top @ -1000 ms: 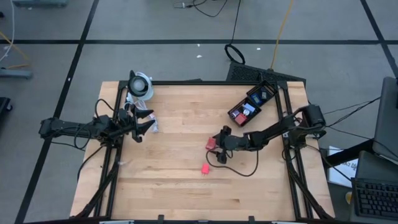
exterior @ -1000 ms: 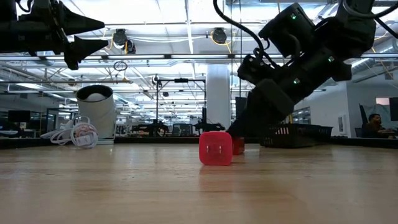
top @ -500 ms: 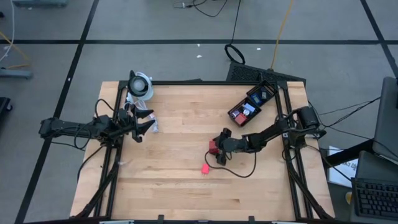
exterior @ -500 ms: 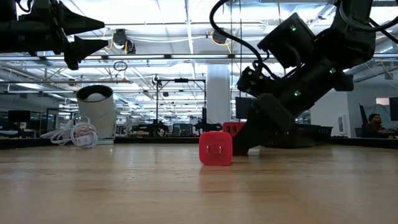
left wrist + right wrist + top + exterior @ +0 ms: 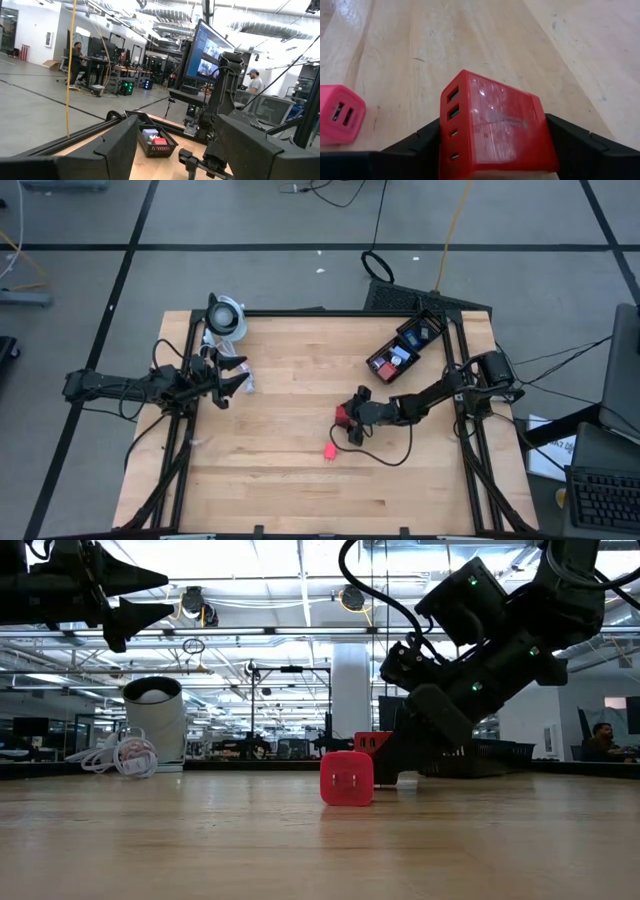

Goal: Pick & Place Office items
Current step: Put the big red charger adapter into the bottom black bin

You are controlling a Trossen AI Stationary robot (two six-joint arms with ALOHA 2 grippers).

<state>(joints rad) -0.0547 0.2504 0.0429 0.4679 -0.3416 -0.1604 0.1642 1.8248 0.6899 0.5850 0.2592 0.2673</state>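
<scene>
A red block [image 5: 495,125] with a row of ports on one end sits between the fingers of my right gripper [image 5: 496,150], which is shut on it near the table's middle [image 5: 343,418]. In the low view the red block [image 5: 372,743] sits on the wood. A pink block [image 5: 330,450] rests flat on the table just nearer than the gripper, also seen as the pink block [image 5: 337,117] in the right wrist view. My left gripper [image 5: 240,376] is open and waits in the air near the table's left edge. My right gripper pinches the red block by its two long sides [image 5: 540,130], one dark finger [image 5: 420,145] on each. The fingers come in slanting downward from the table's right side. The block is still down on the table, its port end [image 5: 452,125] pointing away from the gripper.
A black basket [image 5: 405,350] with a few coloured items stands at the far right of the table. A round white-and-black device [image 5: 225,317] and a white coiled cable [image 5: 125,755] lie at the far left corner. A black cord [image 5: 385,455] loops in the air in front of the right arm.
My right gripper has come down a little and shut on the red block: a second ago the block stood on the table behind the pink block, and it is still down on the wood. The pink block has stayed where it was.
</scene>
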